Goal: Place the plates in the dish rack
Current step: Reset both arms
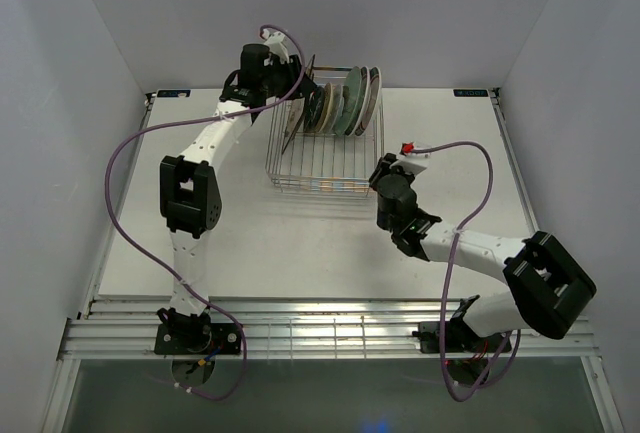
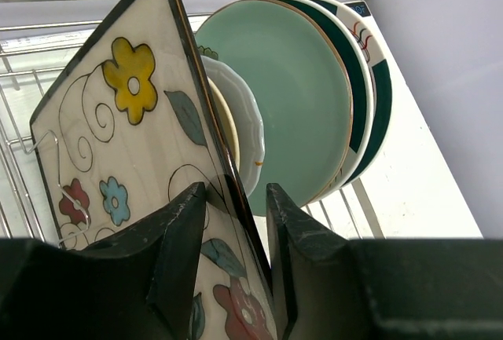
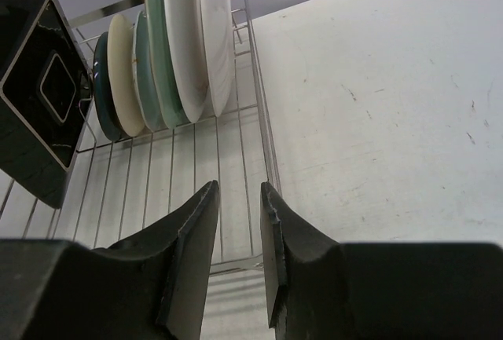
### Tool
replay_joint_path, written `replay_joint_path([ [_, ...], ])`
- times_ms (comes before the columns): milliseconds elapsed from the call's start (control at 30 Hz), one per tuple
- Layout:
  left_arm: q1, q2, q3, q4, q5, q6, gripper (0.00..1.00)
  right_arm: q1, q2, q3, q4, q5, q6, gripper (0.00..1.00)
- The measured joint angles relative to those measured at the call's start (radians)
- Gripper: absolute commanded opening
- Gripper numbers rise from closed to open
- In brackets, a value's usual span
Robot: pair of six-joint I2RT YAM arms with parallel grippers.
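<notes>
Yr left gripper (image 2: 236, 191) straddles the rim of the square floral plate (image 2: 118, 144); can't tell if it's clamped or let go. That plate stands tilted at the left end of the dish rack (image 1: 325, 181) on the counter (image 3: 377, 120). Beside it, upright in a row: small blue-grey plate (image 2: 250, 132), pale green plate (image 2: 299, 96), teal-rimmed white plates (image 2: 383, 96). Yr right gripper (image 3: 240, 187) hangs over the rack's near-right corner, jaws a bit apart, holding nothing.

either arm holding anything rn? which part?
Left fingers straddle the square floral plate's edge, with a gap on one side; whether it is gripped cannot be told. Right fingers hold nothing.
</notes>
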Motion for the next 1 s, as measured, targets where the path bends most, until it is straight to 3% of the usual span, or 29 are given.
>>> replay_joint_path([
  [167,0.0,0.001,0.0,-0.019,0.015,0.01,0.65,0.0,-0.084,-0.063,0.001,-0.002,0.018,0.34],
  [567,0.0,0.001,-0.006,-0.063,0.029,0.039,0.84,0.0,-0.296,-0.202,-0.023,-0.004,0.055,0.34],
  [667,0.0,0.001,-0.006,-0.074,0.029,0.051,0.95,0.0,-0.31,-0.212,-0.042,0.006,0.06,0.34],
  [1000,0.003,-0.012,-0.006,-0.115,0.02,0.089,0.98,0.0,-0.397,-0.245,-0.098,-0.011,0.043,0.41],
])
